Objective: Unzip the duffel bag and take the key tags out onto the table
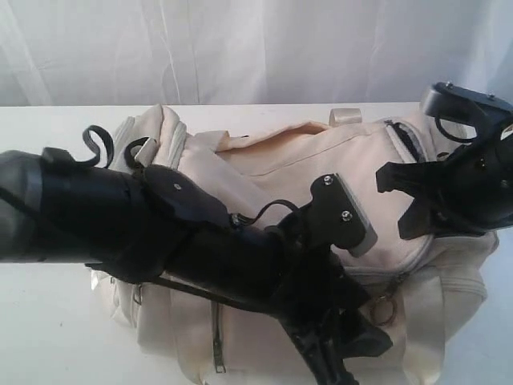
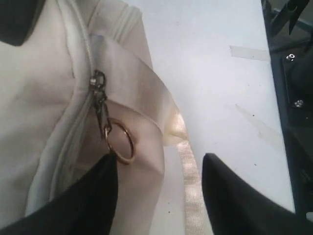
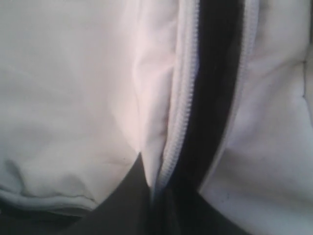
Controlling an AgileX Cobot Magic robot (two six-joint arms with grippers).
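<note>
The duffel bag (image 1: 321, 160) is laid lengthwise on the white table (image 1: 48, 321), and most of its front is covered by the left arm stretched across it. The left claw (image 2: 159, 196) is held at the bag's front right corner with its fingers (image 2: 93, 196) spread apart and nothing gripped. One finger is touching or just beside the brass ring (image 2: 120, 142), which hangs from a metal zipper pull (image 2: 100, 105) on a closed zipper. A cream strap (image 2: 190, 176) is seen between the fingers. The right claw (image 1: 405, 200) is pressed against the bag's right end, where a zipper (image 3: 178, 107) is parted over a dark gap (image 3: 210, 98). This claw's fingers are together.
</note>
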